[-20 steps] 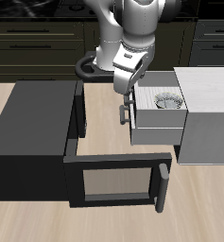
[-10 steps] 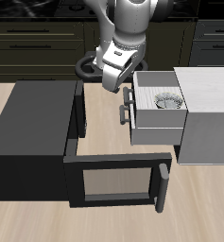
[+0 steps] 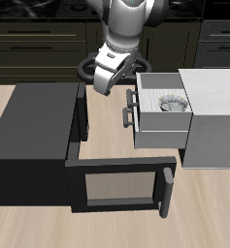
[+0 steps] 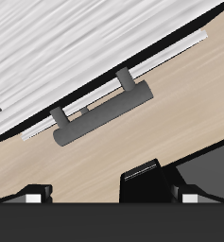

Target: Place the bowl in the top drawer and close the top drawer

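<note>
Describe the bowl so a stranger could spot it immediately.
Find the light grey cabinet on the wooden table. Its top drawer is pulled open, and the bowl lies inside: small, round, shiny silver with a speckled inside, the only thing in there.

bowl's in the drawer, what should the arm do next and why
Probably bring the pincer down in front of the top drawer's handle and push it shut. The bowl already lies inside the open drawer, which stands pulled out from the cabinet, and the pincer hangs above and in front of the handle, holding nothing.
</note>
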Motion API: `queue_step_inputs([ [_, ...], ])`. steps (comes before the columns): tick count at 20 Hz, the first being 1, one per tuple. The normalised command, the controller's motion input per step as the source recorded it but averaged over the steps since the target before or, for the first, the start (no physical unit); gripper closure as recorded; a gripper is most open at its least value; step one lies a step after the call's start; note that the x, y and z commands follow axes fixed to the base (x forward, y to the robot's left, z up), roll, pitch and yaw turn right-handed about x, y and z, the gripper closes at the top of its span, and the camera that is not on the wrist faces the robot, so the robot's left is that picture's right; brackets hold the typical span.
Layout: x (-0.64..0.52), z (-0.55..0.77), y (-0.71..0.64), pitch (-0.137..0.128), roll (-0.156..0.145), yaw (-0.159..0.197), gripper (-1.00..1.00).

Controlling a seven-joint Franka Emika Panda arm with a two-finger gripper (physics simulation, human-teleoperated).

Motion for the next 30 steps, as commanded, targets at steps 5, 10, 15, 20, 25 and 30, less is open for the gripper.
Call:
queue_step_inputs([
  [5,0.1,-0.05,-0.36,-0.015,-0.061,0.012,-1.0],
  [10,0.14,-0.1,-0.16,-0.002,-0.033,0.025,-1.0],
  [15,0.16,-0.16,-0.04,-0.001,-0.01,0.039,-1.0],
  [20,0.13,-0.08,-0.04,-0.011,-0.013,0.032,-1.0],
  [25,0.06,-0.08,0.19,-0.004,0.033,0.009,-1.0],
  [30,0.07,-0.08,0.32,-0.001,0.061,0.014,-1.0],
])
